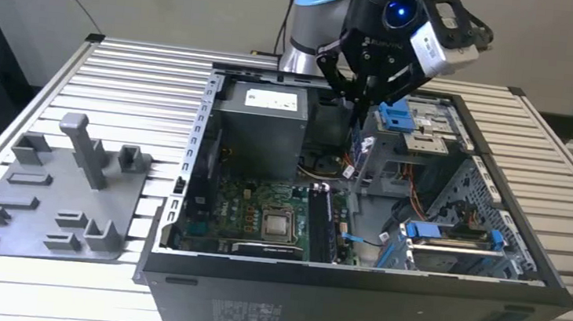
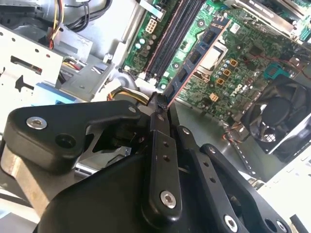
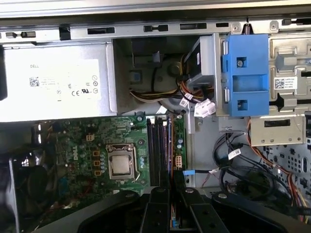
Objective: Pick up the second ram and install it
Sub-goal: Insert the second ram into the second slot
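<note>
Hanging over the open computer case (image 1: 359, 286) — motherboard (image 1: 251, 204) inside — jaws pinch the second ram (image 1: 356, 147).

A robotics lab: an open computer case (image 1: 357, 305) sits on a slatted metal bench (image 1: 116, 73).

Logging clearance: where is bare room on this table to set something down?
Bare slatted metal table lies beyond the grey plastic fixture plate and at the exterior view's right of the open black computer case. Inside it is crowded.
</note>
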`<state>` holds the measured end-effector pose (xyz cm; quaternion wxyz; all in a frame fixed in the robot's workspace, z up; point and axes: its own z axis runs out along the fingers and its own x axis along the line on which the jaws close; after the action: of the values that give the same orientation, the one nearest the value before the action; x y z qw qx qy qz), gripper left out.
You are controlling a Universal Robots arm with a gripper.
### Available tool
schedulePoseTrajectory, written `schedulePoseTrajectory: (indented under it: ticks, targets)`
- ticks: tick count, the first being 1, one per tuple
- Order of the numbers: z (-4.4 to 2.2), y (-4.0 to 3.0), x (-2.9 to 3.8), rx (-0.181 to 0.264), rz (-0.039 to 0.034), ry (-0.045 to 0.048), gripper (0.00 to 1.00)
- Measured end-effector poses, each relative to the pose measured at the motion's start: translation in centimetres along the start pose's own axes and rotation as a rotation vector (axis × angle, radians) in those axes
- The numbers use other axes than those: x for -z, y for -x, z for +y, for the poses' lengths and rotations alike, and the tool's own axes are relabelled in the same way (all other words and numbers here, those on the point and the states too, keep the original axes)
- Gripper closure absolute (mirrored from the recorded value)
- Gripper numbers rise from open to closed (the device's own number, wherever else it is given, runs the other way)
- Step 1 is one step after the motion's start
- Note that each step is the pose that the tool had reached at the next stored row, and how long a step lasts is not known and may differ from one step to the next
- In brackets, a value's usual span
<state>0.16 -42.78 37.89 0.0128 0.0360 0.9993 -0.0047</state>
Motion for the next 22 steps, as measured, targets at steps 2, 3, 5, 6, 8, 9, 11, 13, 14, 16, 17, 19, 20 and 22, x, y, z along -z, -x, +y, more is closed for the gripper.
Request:
schedulePoseTrajectory:
  ticks: [2,3,5,6,8,9,11,13,14,16,17,19,20,22]
  targets:
    - [0.00,0.06,-0.09,0.016,0.0030,-0.0010,0.86]
    - [0.01,0.12,-0.14,0.023,0.0047,-0.0011,0.86]
    - [0.01,0.24,-0.26,0.032,0.0084,-0.0012,0.86]
    - [0.02,0.28,-0.34,0.032,0.0108,-0.0013,0.86]
    - [0.03,0.35,-0.53,0.032,0.0195,-0.0018,0.86]
    - [0.03,0.38,-0.62,0.032,0.0241,-0.0020,0.86]
    - [0.04,0.44,-0.77,0.032,0.0315,-0.0025,0.86]
    - [0.04,0.46,-0.81,0.032,0.0331,-0.0028,0.86]
    - [0.04,0.46,-0.82,0.032,0.0331,-0.0028,0.86]
    - [0.04,0.46,-0.84,0.032,0.0332,-0.0026,0.86]
    - [0.04,0.46,-0.89,0.032,0.0332,-0.0026,0.86]
    - [0.04,0.46,-0.92,0.032,0.0332,-0.0026,0.86]
    - [0.04,0.46,-0.94,0.032,0.0331,-0.0026,0.86]
    - [0.04,0.46,-0.98,0.032,0.0331,-0.0026,0.86]
